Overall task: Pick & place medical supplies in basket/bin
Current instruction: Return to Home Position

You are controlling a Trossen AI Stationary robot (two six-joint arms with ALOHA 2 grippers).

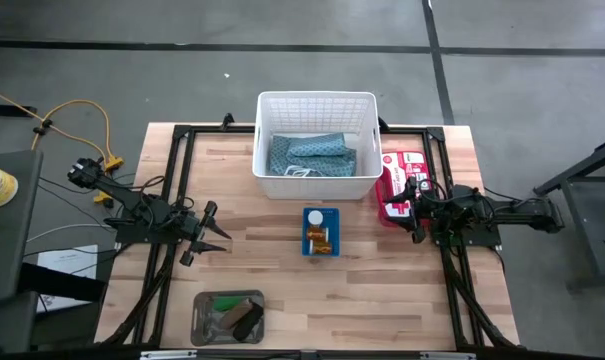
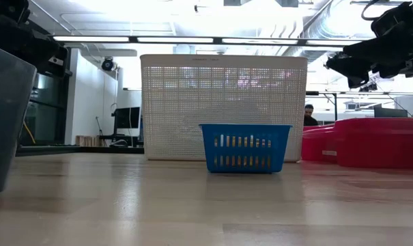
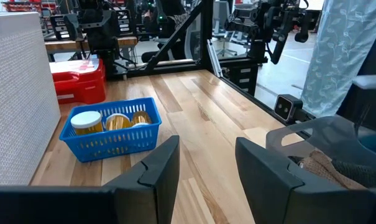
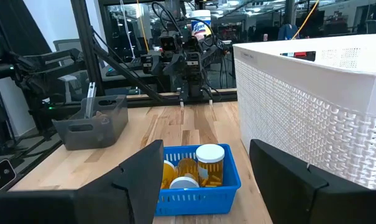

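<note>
The large white basket [image 1: 316, 105] stands at the table's far middle, and two teal patterned cloths [image 1: 312, 153] with white strings lie inside it. A small blue basket [image 1: 321, 245] in front of it holds a white-capped bottle [image 4: 209, 158] and orange vials [image 3: 122, 121]. The flat grey tray [image 1: 198, 318] at the near edge holds dark and brown rolls [image 1: 240, 318]. My left gripper [image 1: 214, 228] hovers open, left of the blue basket. My right gripper [image 1: 414, 208] hovers open to the basket's right, over a red case. Neither touches anything.
A red case [image 1: 402, 185] lies on the table's right side, next to the white basket. Black frame rails run along the table's left and right sides. Bare wood lies between the blue basket and the grey tray. A person [image 2: 308, 115] sits in the room behind.
</note>
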